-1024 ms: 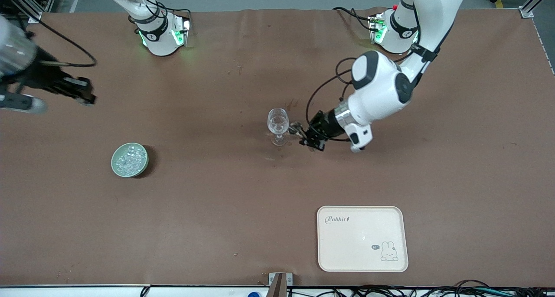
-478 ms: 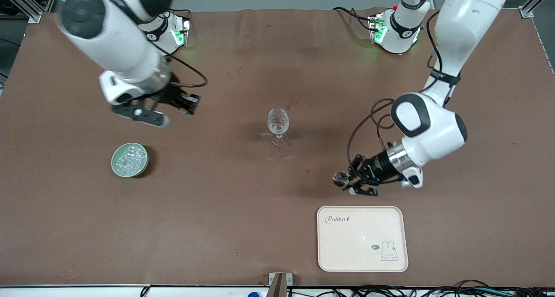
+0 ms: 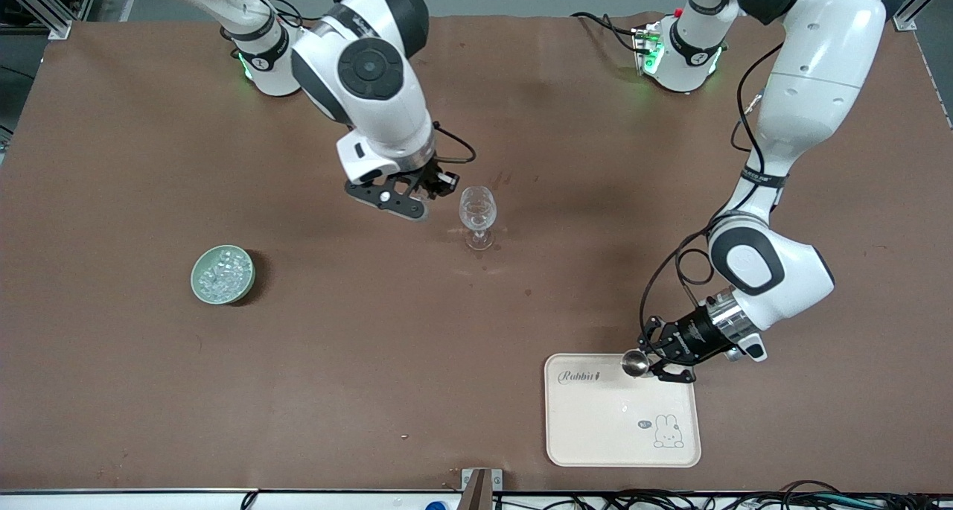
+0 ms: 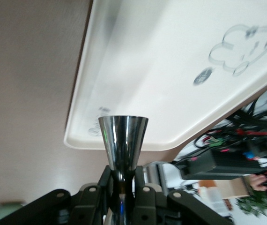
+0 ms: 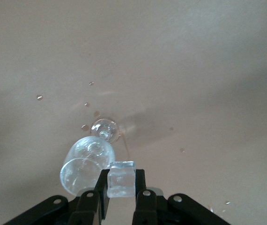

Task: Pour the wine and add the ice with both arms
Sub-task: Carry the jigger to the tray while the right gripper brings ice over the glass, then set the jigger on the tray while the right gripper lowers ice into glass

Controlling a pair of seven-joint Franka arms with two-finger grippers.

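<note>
One high camera, two wrist cameras

The front view looked down across the table toward both bases; the left wrist view sat close over the tray, the right wrist view close above the wine glass, both also seen from the front.

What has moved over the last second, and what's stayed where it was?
The left gripper, shut on the small steel measuring cup, swung from beside the clear stemmed wine glass to over the cream rabbit tray's edge. The right gripper, shut on a clear ice cube, came across to the glass. Glass, tray and pale green bowl of ice stayed put.
</note>
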